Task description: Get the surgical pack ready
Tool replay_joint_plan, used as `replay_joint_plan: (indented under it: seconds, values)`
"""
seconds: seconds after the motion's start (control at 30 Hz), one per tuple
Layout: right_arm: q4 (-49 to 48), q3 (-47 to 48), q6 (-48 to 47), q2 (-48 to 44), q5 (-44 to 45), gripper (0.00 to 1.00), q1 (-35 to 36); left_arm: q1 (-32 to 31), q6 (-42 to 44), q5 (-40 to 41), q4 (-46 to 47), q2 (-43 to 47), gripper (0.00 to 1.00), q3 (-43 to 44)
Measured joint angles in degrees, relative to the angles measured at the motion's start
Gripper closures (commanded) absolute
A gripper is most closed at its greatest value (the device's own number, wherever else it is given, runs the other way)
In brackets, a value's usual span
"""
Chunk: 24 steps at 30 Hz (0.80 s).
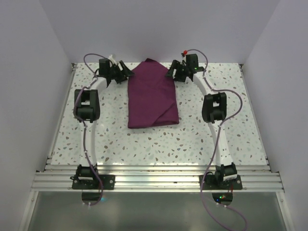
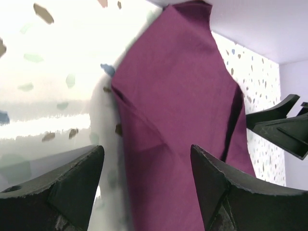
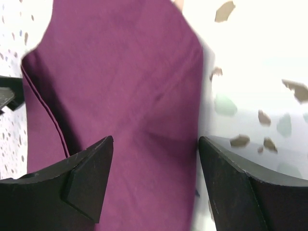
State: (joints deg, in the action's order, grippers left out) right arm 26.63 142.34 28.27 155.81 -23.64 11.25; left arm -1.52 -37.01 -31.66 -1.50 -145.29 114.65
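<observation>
On the speckled bench (image 1: pixel 144 144): surgical pack (image 1: pixel 151 96), folded maroon cloth, lay flat; left end effector (image 1: pixel 126 73) and right end effector (image 1: pixel 172 72) flanked its far end, both spread.

Lab booth (white walls (image 1: pixel 29 72), speckled tabletop (image 1: pixel 159 144))

speckled white terrazzo table (image 1: pixel 159 144), folded purple surgical pack (image 1: pixel 151 96) flat on its far middle

both arms stretched forward, left gripper (image 1: pixel 126 72) and right gripper (image 1: pixel 172 72) jaws spread wide
</observation>
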Motion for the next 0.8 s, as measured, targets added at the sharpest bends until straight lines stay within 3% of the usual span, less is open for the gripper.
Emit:
replay_joint_plan:
  seconds: [0.13, 0.47, 0.63, 0.73, 0.8]
  values:
    - [-2.2, 4.6, 1.6, 3.4, -0.3, 0.29, 0.0, 0.0, -3.2, -0.5, 4.3, -2.9, 0.28, 2.5]
    - [-5.7, 4.3, 2.7, 4.5, -0.6, 0.37, 0.1, 0.2, -7.5, -1.2, 8.8, -5.9, 0.41, 4.0]
    - [-8.4, 5.7, 4.3, 6.2, -1.4, 0.40, 0.1, 0.3, -9.7, -1.2, 9.8, -7.6, 0.54, 5.6]
    - [-9.7, 6.1, 5.7, 6.9, -1.5, 0.41, 0.1, 0.3, -10.9, -1.1, 10.5, -8.4, 0.57, 6.1]
    - [-10.5, 7.5, 6.8, 8.0, -1.6, 0.46, 0.1, 0.4, -12.2, -1.2, 11.2, -9.1, 0.62, 6.6]
